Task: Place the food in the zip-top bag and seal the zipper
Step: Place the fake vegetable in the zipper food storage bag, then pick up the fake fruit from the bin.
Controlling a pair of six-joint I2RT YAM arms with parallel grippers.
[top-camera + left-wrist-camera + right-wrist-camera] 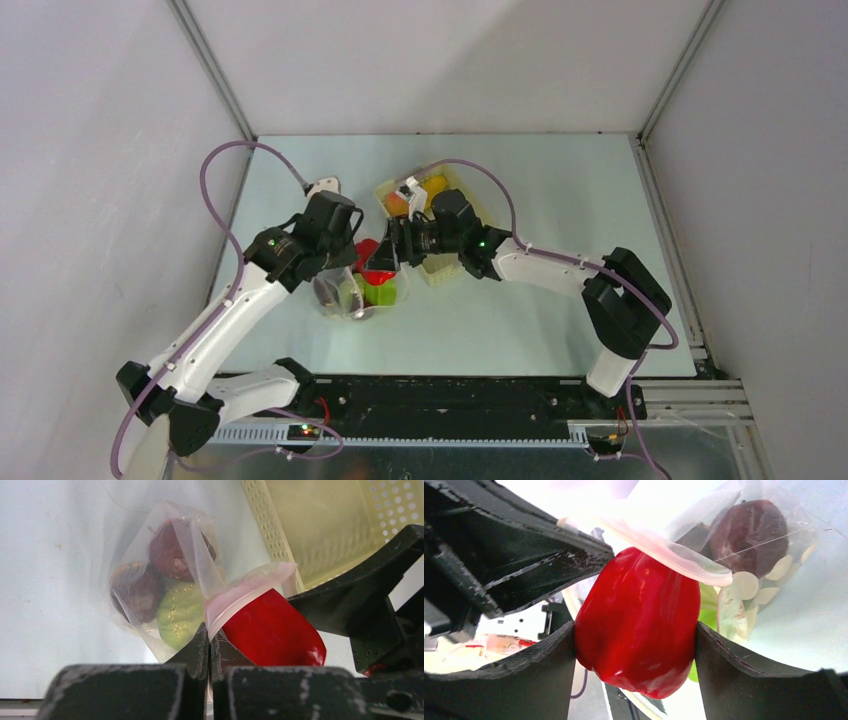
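Red pepper (639, 625) clamped in right gripper (634, 632), tip just inside zip-top bag (150, 580) mouth — bag lying left and near of it, mouth edge pinched by closed left gripper (209, 642); apples (170, 552) inside.

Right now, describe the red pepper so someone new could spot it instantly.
Find the pale yellow basket mid-table; beside it lies the clear dotted bag. The red pepper sits at its mouth, clamped in the right gripper. It alone is bright glossy red: the apples inside the bag are dark red, the round one beside them pale green.
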